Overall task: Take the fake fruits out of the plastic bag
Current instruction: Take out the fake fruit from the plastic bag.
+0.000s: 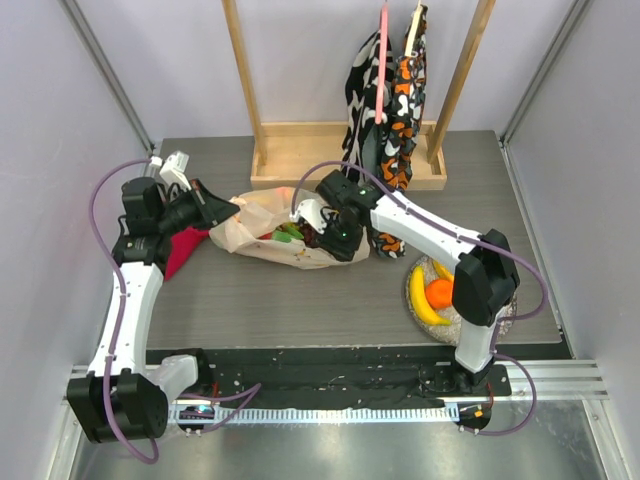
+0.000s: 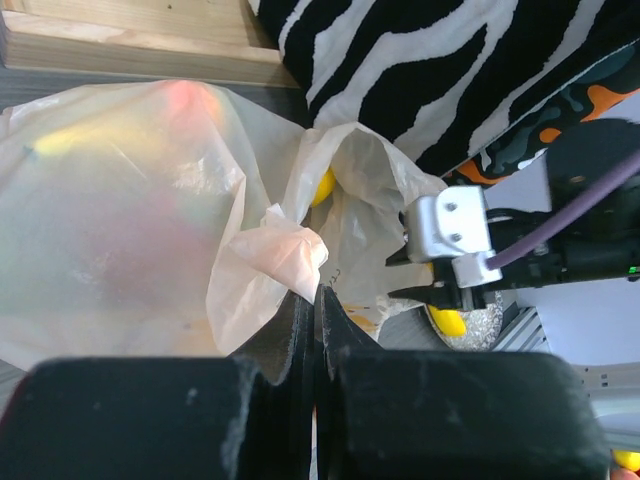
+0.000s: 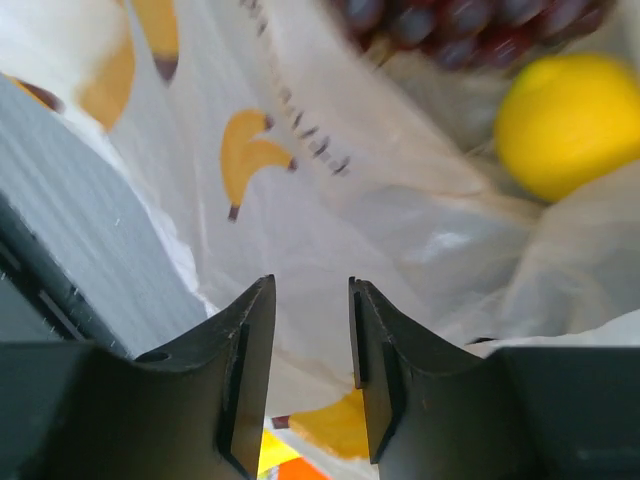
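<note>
The cream plastic bag (image 1: pixel 268 222) printed with yellow bananas lies mid-table with its mouth facing up. My left gripper (image 1: pixel 222 212) is shut on the bag's left edge; in the left wrist view (image 2: pixel 316 292) the film is pinched between the jaws. My right gripper (image 1: pixel 322 236) is open at the bag's mouth, empty, its fingers (image 3: pixel 245 330) over the printed film. Inside the bag I see a yellow lemon (image 3: pixel 570 120), dark purple grapes (image 3: pixel 450 22) and a green fruit (image 1: pixel 291 231). Bananas (image 1: pixel 424 300) and an orange (image 1: pixel 440 292) lie on the silver plate (image 1: pixel 505 322).
A wooden rack (image 1: pixel 300 165) stands at the back with patterned bags (image 1: pixel 390 90) hanging from it. A red cloth (image 1: pixel 180 250) lies under the left arm. Grey walls close in both sides.
</note>
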